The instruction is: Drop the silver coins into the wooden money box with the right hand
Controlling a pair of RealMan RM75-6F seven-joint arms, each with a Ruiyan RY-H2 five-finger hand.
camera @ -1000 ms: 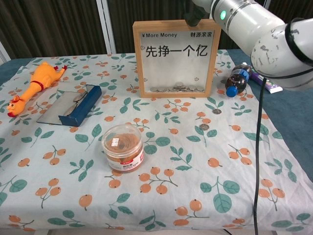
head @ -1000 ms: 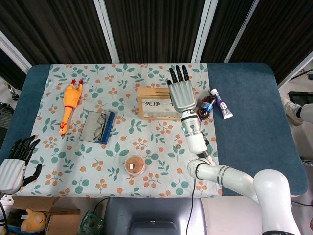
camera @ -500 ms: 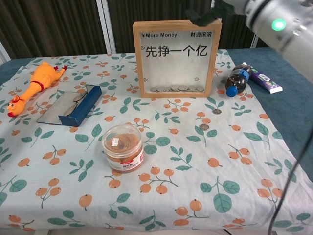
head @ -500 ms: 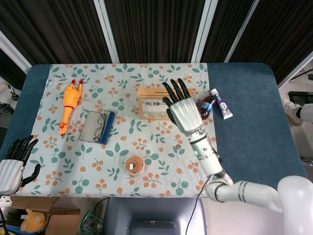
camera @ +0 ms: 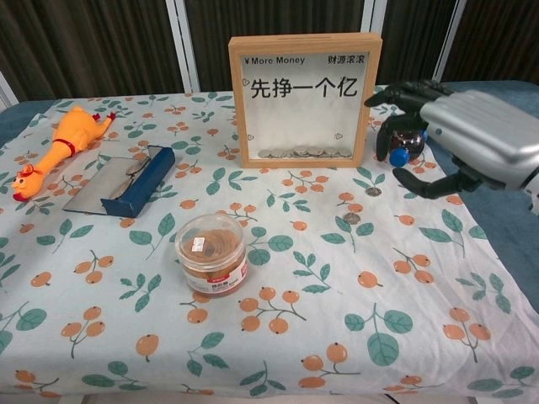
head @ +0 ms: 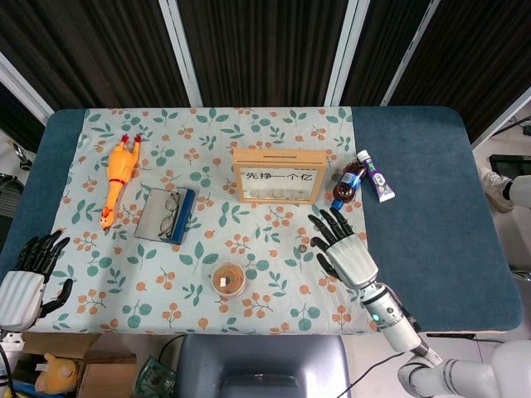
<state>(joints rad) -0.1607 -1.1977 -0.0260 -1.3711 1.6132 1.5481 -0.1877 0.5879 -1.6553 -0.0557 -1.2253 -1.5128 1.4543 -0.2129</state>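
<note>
The wooden money box (head: 276, 176) stands upright at the middle back of the cloth, with several silver coins lying behind its clear front (camera: 303, 153). Two loose silver coins lie on the cloth right of the box, one further back (camera: 373, 191) and one closer (camera: 352, 218); the head view shows one coin (head: 304, 245). My right hand (head: 347, 249) hovers with fingers spread and nothing in it, in front of and to the right of the box, just right of the coins (camera: 467, 139). My left hand (head: 25, 278) hangs empty, fingers apart, off the table's near left corner.
A small cola bottle (head: 348, 181) and a toothpaste tube (head: 375, 176) lie right of the box, close behind my right hand. A lidded round jar (head: 227, 280) stands front centre. Glasses on a blue case (head: 166, 214) and a yellow rubber chicken (head: 119, 178) lie at the left.
My right hand has drawn back from above the money box toward the near right of the cloth and come lower. The left hand has barely moved.
</note>
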